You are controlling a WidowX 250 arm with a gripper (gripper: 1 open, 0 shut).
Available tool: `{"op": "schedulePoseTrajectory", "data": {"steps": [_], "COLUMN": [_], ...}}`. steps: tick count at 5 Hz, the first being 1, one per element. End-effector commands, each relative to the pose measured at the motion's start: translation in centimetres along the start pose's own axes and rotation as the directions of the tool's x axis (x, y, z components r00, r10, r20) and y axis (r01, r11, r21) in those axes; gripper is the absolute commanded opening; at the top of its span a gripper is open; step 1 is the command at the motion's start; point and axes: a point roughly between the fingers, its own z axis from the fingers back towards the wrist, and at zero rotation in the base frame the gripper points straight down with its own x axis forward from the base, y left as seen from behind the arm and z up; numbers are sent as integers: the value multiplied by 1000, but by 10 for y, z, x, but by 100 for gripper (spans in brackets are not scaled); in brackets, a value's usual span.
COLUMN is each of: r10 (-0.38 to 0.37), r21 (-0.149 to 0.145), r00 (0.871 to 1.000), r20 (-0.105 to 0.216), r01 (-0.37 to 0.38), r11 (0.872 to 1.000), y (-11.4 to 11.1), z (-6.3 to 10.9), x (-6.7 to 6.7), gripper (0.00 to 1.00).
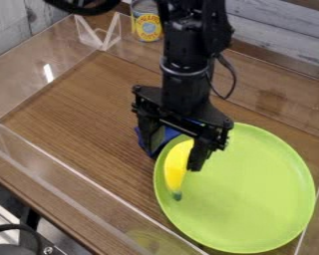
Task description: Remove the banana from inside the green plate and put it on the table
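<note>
The banana is small and yellow, with a slight curve and a dark tip at its lower end. It lies inside the green plate, on the left part of it, near the rim. Its long side goes from the top toward the bottom of the view, and its upper end is close under the gripper, partly hidden by it. The plate is round, wide and light green, with a low rim, and it rests on the table, which is brown with wood grain.

Now from left to right. At the left, a clear wall runs along the edge of the table. Next comes the blue block, just beside the plate at its upper left; the gripper covers much of it. Then the black gripper reaches down over the block and the upper left part of the plate. Its fingers are spread apart, so the hand is released, and I see nothing grasped in it. Whether a finger touches the banana or the block, I cannot tell. Above, behind the arm, a can with a yellow label stands near the far edge. At the right is the wide bare part of the plate.
</note>
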Motion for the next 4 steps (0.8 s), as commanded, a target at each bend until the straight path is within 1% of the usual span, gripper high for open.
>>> {"op": "schedulePoseTrajectory", "data": {"steps": [1, 4], "r10": [-15, -11], "r21": [-15, -39], "r00": [999, 1000], "r20": [31, 20], "r01": [16, 12], "r11": [1000, 999], "y": [-3, -3], "z": [1, -14], "x": [1, 1], "gripper": [100, 100]}}
